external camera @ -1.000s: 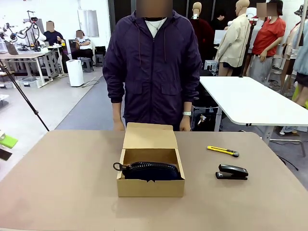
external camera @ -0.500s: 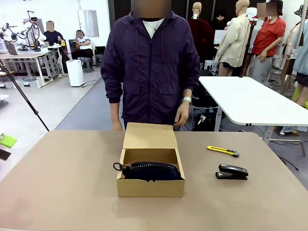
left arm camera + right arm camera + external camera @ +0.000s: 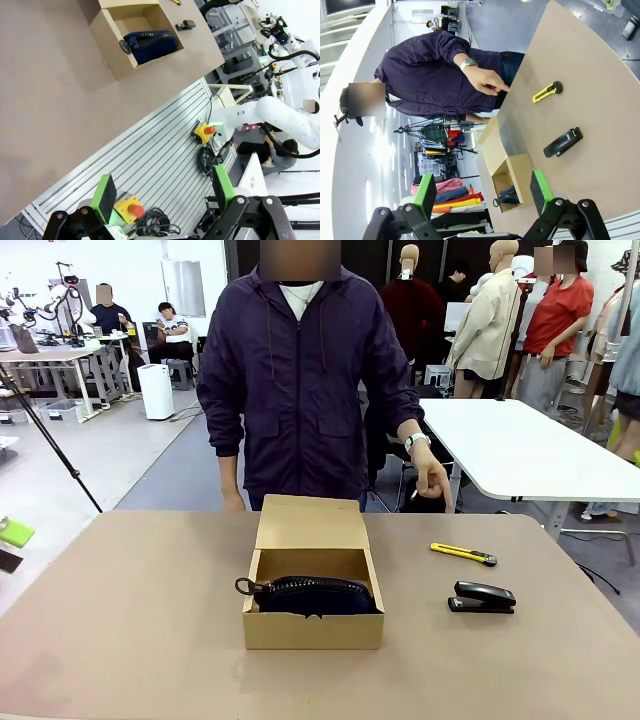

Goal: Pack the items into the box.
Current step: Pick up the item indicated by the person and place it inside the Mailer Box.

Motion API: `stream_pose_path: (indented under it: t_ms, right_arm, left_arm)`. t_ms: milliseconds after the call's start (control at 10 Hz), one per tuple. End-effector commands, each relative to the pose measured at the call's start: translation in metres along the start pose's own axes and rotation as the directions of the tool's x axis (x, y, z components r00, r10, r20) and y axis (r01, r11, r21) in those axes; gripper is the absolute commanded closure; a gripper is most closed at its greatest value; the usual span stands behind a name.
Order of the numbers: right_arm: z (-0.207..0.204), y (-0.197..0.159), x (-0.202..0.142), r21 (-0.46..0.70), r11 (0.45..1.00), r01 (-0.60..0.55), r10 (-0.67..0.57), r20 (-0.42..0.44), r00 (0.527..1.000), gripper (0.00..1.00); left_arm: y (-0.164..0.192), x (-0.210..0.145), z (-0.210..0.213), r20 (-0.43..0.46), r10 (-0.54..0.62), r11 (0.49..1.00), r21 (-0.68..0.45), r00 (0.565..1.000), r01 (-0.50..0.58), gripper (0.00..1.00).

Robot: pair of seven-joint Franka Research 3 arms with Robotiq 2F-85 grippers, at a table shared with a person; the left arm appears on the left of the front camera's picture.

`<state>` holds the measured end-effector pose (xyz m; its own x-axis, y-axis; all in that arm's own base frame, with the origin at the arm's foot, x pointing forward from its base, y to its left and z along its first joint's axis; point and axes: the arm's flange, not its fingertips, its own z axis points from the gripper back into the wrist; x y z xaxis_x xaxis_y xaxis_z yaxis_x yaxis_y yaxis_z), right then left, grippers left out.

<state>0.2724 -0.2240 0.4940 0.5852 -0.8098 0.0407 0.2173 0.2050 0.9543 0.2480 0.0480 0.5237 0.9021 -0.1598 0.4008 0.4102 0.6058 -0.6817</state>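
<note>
Brown cardboard box (image 3: 313, 630) sits at the middle of the tabletop (image 3: 130, 620), its hinged flap lid (image 3: 310, 522) thrown back toward the far edge, leaving the top fully open. Inside lies the dark navy zippered pouch (image 3: 315, 595), filling the floor almost wall to wall. Its ring loop (image 3: 243, 586) pokes over the rim of the left wall.

To the right of the box, well apart from it, the slim yellow utility knife (image 3: 463, 554) lies slightly angled, toward the far edge. The black desk stapler (image 3: 482, 597) lies nearer the robot's side, close to the knife but not touching it. A strip of bare tabletop separates both from the box's right wall. Wider bare surface stretches to the left of the box and along the near edge.

A person in a dark purple jacket stands at the far side, right behind the lid. The person's hand (image 3: 432, 480), a watch on its wrist, hangs beyond the far edge to the right of the lid, index finger pointing down.

In the left wrist view, the left gripper (image 3: 165, 191) hangs off the near edge of the tabletop, over a slotted aluminium frame (image 3: 150, 160). Its green pads are spread wide with nothing between them. In the right wrist view, the right gripper (image 3: 482, 192) is likewise spread wide and empty, well clear of knife, stapler and box.
</note>
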Motion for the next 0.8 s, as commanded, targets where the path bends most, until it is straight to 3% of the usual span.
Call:
stream_pose_path:
  t_ms: [0,500,700]
  right_arm:
    - [-0.002,0.001,0.001,0.029,1.0,-0.012,0.012,0.008,1.0,0.0]
    - [0.0,0.0,0.0,0.0,1.0,0.0,0.0,0.0,1.0,0.0]
    - [-0.073,0.04,0.021,-0.232,0.962,-0.146,0.122,-0.114,0.986,0.0]
  left_arm:
    - [0.003,-0.003,0.002,0.002,-0.016,1.0,0.001,1.0,0.016,0.0]
    - [0.003,-0.003,0.002,0.002,-0.016,1.0,0.001,1.0,0.016,0.0]
    - [0.003,-0.003,0.002,0.002,-0.016,1.0,0.001,1.0,0.016,0.0]
